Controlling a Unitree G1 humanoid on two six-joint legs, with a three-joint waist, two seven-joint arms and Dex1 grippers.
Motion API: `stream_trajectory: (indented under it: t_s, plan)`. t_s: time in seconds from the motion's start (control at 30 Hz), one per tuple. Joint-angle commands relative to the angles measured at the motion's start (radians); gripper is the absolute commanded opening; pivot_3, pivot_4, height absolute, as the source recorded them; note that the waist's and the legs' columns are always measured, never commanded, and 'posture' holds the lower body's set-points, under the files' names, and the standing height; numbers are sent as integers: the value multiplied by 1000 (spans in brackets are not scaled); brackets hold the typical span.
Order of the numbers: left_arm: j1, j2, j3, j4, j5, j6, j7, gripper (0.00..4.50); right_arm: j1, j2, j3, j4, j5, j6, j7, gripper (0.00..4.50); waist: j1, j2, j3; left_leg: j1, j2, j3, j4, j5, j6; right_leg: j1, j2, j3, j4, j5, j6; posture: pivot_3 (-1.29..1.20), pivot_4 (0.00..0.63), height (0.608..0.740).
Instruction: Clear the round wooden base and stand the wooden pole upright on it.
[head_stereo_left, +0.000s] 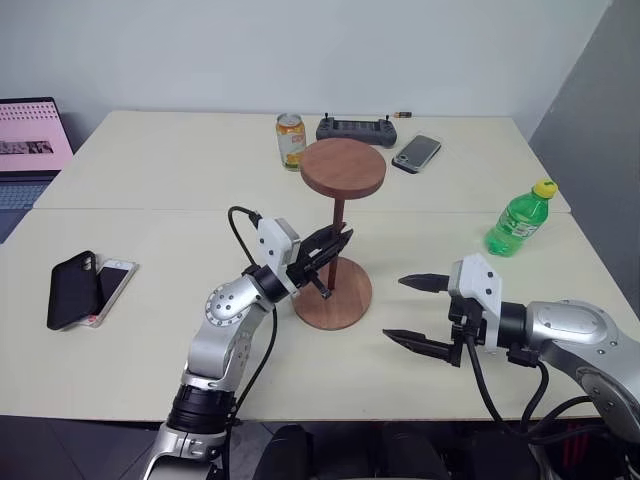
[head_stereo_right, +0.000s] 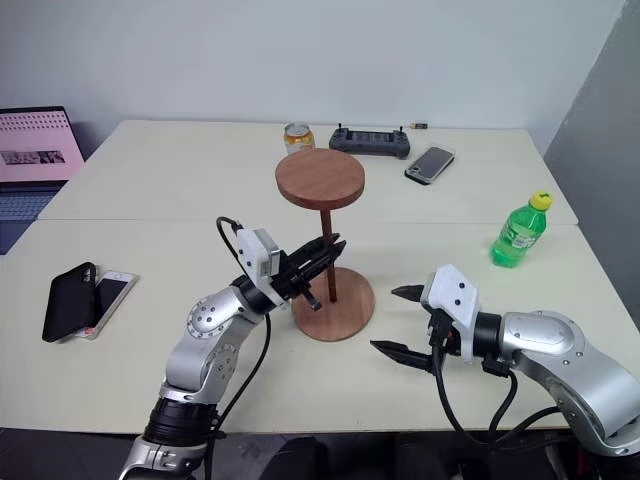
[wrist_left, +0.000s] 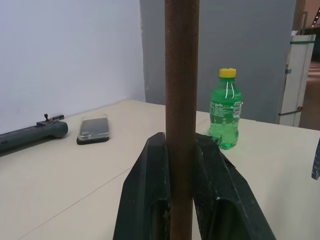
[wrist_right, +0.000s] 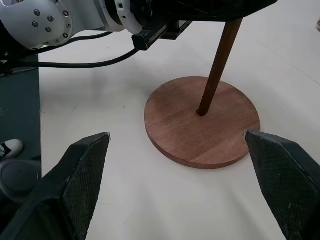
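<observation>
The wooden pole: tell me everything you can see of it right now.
The wooden pole is a thin, dark-brown round rod with a smaller reddish-brown wooden disc on its upper end. It stands roughly upright, its lower end in the centre hole of the round wooden base on the table. The left end effector is shut on its shaft, about midway up.

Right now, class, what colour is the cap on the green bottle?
Yellow. The cap on the green bottle shows best in the left wrist view.
</observation>
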Motion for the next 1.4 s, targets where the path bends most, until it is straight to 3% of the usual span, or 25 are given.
stream_trajectory:
  t_s: [0.03, 1.4]
  plan:
    - [7, -13, -6, -16, 2, -12, 7, 272, -9, -12, -21, -23, 6, -13, 8, 4500, 0, 0, 0, 0, 0, 0, 0, 0, 0, 0, 0, 0, 0, 0, 0, 0, 150, 740]
    - [21, -20, 5, -18, 16, -24, 38, 272, -27, -48, -17, -16, -6, -5, 19, 4500, 0, -1, 1, -2, 0, -1, -1, 0, 0, 0, 0, -2, -2, 0, 0, 0, 150, 740]
